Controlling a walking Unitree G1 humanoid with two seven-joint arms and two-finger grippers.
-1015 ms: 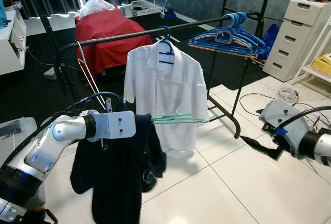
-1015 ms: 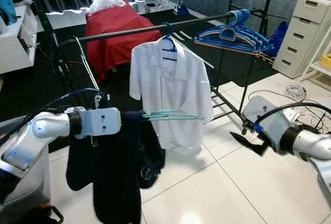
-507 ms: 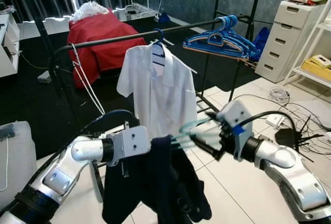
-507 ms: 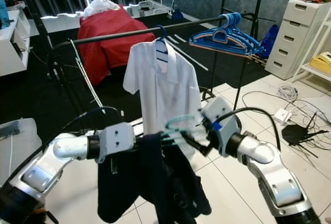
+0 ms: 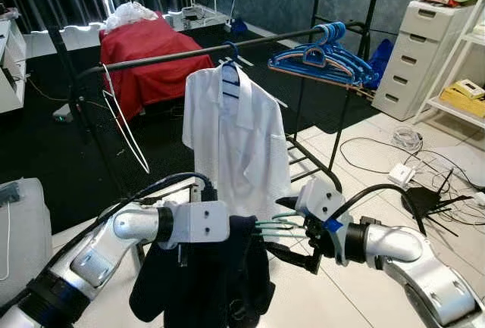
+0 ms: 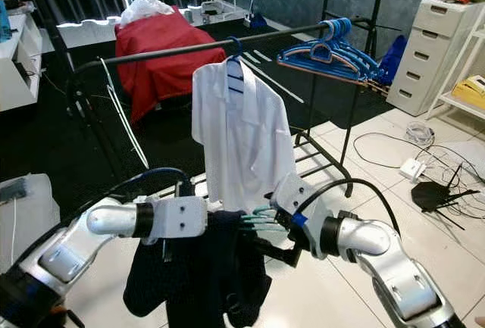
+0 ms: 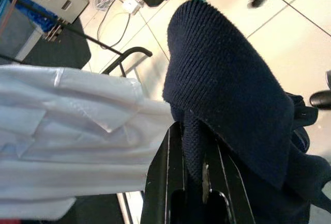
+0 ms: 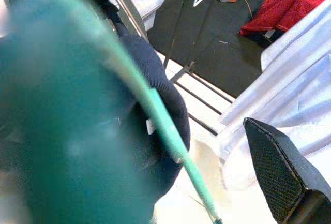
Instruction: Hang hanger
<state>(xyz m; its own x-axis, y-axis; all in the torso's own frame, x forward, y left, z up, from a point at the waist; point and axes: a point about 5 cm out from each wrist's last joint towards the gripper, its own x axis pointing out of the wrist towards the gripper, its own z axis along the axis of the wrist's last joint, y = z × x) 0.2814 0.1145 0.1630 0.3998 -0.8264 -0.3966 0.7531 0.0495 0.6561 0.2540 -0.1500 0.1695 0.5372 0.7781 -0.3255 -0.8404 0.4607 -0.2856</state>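
Leftmost, left gripper [image 7: 194, 182]: fingers pressed together on a dark navy garment [image 5: 201, 286], which hangs below the arm over white floor tile [image 5: 303, 301]. Teal hanger [image 5: 279, 226]: carries the garment, its thin wires jutting toward the right gripper [image 5: 292, 229], low in front of the rack. Right gripper: fingers spread, 1 above and 1 below the hanger wires; contact apparently none, though the wrist view is blurred. Rack rail [image 5: 167, 57]: behind, well above the hanger. White shirt [image 5: 236, 142]: hung from the rail on a blue hanger [image 5: 229, 55]. Blue hangers [image 5: 322, 57]: bunched further right on the rail. White drawers [image 5: 420, 55]: far right.
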